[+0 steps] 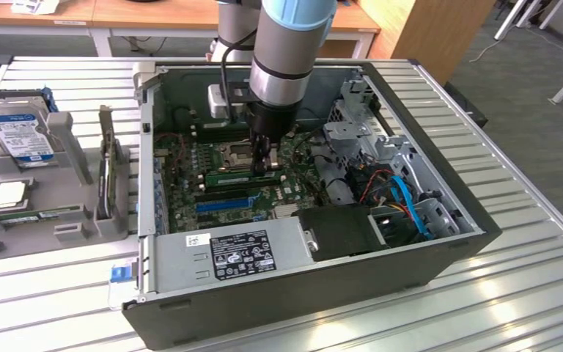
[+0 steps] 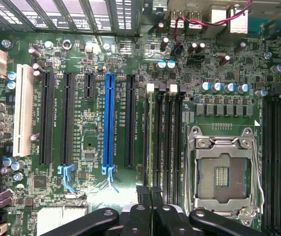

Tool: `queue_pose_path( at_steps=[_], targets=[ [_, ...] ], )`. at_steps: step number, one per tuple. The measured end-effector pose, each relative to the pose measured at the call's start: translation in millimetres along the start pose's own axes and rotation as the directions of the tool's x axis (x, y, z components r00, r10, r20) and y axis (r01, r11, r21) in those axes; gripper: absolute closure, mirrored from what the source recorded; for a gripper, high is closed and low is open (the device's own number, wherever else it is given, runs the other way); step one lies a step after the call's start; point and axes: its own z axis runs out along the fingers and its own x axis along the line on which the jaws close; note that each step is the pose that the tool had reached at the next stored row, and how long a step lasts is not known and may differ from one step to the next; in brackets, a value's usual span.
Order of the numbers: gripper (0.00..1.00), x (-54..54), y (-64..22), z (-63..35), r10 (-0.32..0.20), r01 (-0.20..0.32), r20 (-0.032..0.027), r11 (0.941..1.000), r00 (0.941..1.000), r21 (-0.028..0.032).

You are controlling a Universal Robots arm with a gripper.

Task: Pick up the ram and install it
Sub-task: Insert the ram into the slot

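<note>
1. The ram [image 1: 234, 178] stands on edge on the motherboard at the centre of the exterior view, just below the empty processor socket [image 1: 234, 154]. Its long axis runs left to right across the frame.
2. The gripper [image 1: 267, 167] sits directly above the ram's right part, touching its top edge. We judge it closed on the stick, with the fingers nearly together.
3. We find print on the power supply label [image 1: 243, 253], lower centre, and on the hard drive [image 1: 17, 132], far left. None of it is legible.
4. Lettering beside the memory slots [image 2: 162, 137] is likewise unreadable.
</note>
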Motion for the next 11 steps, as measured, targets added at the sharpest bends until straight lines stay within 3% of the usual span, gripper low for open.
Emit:
queue_pose_path(
  at_steps=[11],
  targets=[
    [0.88,0.1,0.0,1.2,0.0,0.0,-0.0002,1.0,1.0,-0.0001]
  ],
)
